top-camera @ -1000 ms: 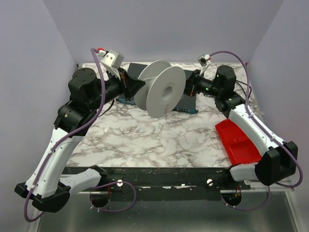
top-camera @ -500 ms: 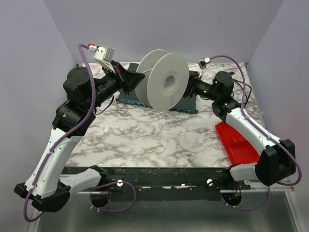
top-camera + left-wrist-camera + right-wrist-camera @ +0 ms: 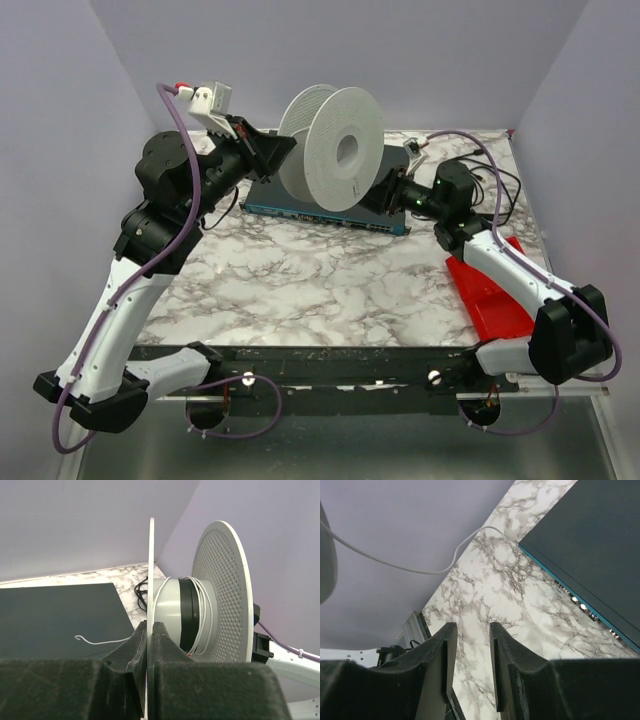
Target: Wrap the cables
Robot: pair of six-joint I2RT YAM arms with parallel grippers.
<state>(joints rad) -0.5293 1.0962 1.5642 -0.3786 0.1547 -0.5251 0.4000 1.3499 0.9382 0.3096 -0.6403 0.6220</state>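
A white spool [image 3: 335,150] is held up in the air over the back of the table. My left gripper [image 3: 283,152] is shut on the spool's thin near flange [image 3: 150,570], with the jaws pinching its edge [image 3: 149,626]. The thin white wire [image 3: 204,612] is wound a few turns on the grey hub. Its loose end [image 3: 100,641] trails over the dark box. My right gripper [image 3: 378,193] sits low, just right of the spool. It is open and empty [image 3: 472,627]. A length of the wire [image 3: 395,566] hangs free above it.
A flat dark box with a teal edge [image 3: 300,202] lies at the back under the spool; it also shows in the right wrist view [image 3: 590,545]. A red tray [image 3: 495,295] sits at the right. Black cords [image 3: 497,188] lie at the back right corner.
My left arm has raised the spool higher. My right gripper has dropped lower and now sits below the spool's right side.
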